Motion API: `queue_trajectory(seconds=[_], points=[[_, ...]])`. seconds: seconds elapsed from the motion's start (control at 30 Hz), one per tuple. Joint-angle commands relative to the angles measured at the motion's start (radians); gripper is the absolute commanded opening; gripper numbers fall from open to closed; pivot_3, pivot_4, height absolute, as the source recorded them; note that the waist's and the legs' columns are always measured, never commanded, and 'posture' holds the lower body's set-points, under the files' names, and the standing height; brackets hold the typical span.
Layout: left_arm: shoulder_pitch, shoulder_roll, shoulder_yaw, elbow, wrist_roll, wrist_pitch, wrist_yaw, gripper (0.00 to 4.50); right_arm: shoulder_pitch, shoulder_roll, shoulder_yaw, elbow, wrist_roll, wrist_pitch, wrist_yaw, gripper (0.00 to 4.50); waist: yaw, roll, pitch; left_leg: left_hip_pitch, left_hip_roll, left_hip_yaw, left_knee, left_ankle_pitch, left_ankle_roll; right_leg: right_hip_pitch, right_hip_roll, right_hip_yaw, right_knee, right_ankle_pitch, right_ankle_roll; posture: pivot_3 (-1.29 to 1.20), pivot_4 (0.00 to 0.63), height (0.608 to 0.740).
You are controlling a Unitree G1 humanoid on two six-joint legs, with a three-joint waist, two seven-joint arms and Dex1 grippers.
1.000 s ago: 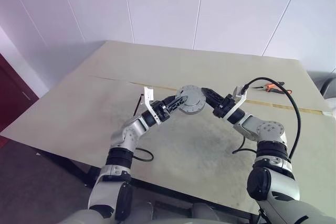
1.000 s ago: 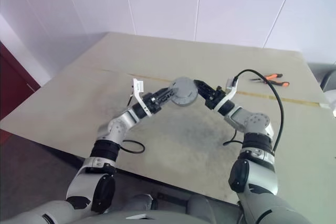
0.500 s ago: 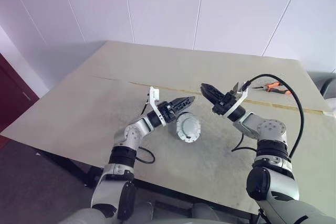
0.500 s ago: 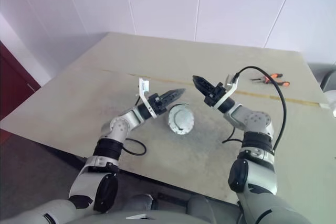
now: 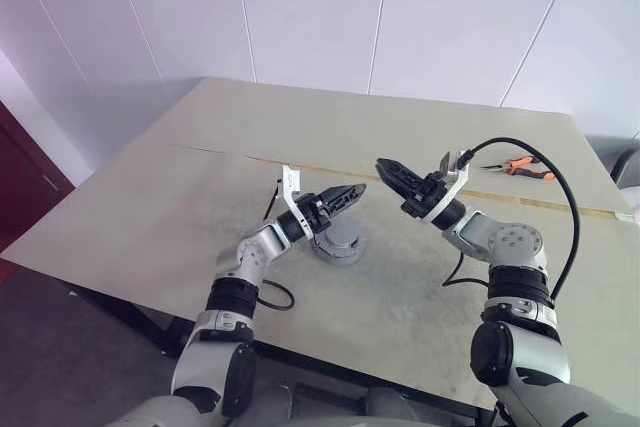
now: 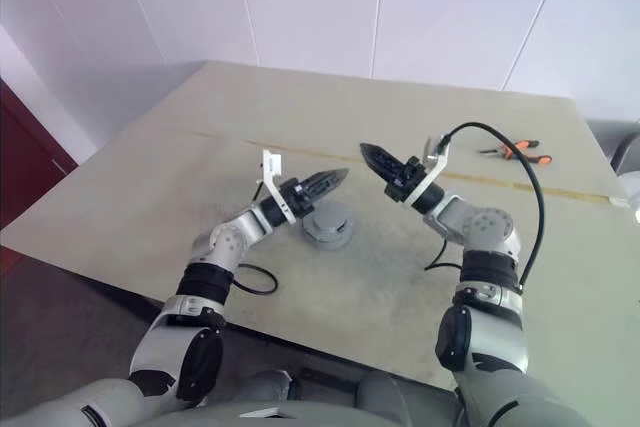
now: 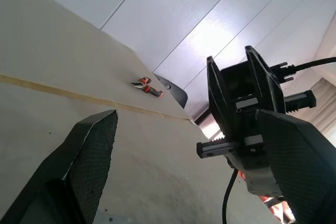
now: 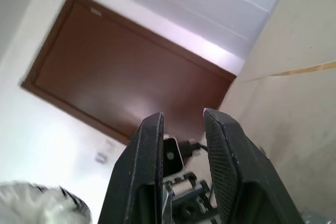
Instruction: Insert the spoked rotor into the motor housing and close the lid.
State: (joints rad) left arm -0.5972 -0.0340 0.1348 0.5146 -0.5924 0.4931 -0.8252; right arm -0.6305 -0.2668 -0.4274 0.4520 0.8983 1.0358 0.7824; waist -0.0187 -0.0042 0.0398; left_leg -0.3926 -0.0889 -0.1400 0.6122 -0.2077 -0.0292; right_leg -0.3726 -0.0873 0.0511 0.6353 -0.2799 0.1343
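Observation:
The motor housing [image 5: 337,240], a short grey round drum, lies flat on the table with a pale flat face up. My left gripper [image 5: 358,190] hovers just above it, wide open, with nothing between its fingers [image 7: 94,145]. My right gripper [image 5: 383,166] hangs in the air to the right of the housing and higher, pointing toward the left gripper. Its fingers [image 8: 149,150] stand a little apart with nothing between them. The spoked rotor and the lid are hidden from view.
Orange-handled pliers [image 5: 520,167] lie at the table's far right. A strip of tape [image 5: 300,165] runs across the tabletop behind the grippers. A black cable [image 5: 562,209] loops off my right wrist. A brown door [image 8: 121,77] stands beyond the table.
The housing was held up between both grippers a second ago. It came down, stood on edge on the table, and now lies flat. My right gripper has drawn up and away.

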Motion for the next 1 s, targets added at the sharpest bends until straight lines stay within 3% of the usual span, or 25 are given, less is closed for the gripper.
queue_trajectory(seconds=[0.03,0.23,0.37,0.47,0.73,1.0], points=[[0.002,0.027,-0.002,-0.080,0.014,-0.049,-0.009,4.45,0.006,-0.046,0.091,-0.159,-0.068,-0.087,0.038,1.23,0.001,0.000,0.000,0.000,0.000,0.000,0.000,0.000,0.000,0.000,0.000,0.000,0.000,0.000,0.000,0.00,0.000,0.740],[0.059,0.065,-0.016,-0.178,0.063,-0.164,0.011,4.45,0.106,-0.110,0.291,-0.390,-0.243,-0.272,0.069,1.23,0.005,0.000,0.000,0.000,0.000,0.000,-0.001,0.000,0.000,0.000,0.000,0.000,-0.001,0.000,0.000,0.00,0.000,0.740],[0.121,0.108,-0.051,-0.213,0.185,-0.320,0.052,4.45,0.182,-0.156,0.385,-0.496,-0.275,-0.262,0.093,1.23,0.008,0.000,0.000,0.000,0.001,0.000,-0.001,0.000,0.000,0.000,-0.001,0.000,-0.002,0.000,0.000,0.00,0.000,0.740],[0.163,0.140,-0.061,-0.229,0.217,-0.361,0.063,4.50,0.227,-0.193,0.471,-0.578,-0.316,-0.272,0.113,1.80,0.008,0.000,0.000,0.000,0.001,0.000,-0.001,0.000,0.000,0.000,-0.001,0.000,-0.003,0.000,-0.001,0.00,0.000,0.740],[0.229,0.211,-0.053,-0.312,0.184,-0.357,0.013,4.50,0.227,-0.152,0.545,-0.541,-0.455,-0.391,0.009,4.47,0.008,0.000,0.000,0.000,0.001,0.000,0.000,-0.002,-0.002,0.000,-0.001,0.000,-0.004,-0.002,-0.004,0.00,0.000,0.740],[0.278,0.261,-0.074,-0.373,0.203,-0.368,0.009,4.50,0.219,-0.156,0.632,-0.456,-0.582,-0.452,0.011,4.47,0.010,0.000,0.000,0.000,0.001,0.000,-0.001,-0.001,0.000,0.000,-0.001,0.000,-0.004,-0.002,-0.004,0.00,0.000,0.740]])
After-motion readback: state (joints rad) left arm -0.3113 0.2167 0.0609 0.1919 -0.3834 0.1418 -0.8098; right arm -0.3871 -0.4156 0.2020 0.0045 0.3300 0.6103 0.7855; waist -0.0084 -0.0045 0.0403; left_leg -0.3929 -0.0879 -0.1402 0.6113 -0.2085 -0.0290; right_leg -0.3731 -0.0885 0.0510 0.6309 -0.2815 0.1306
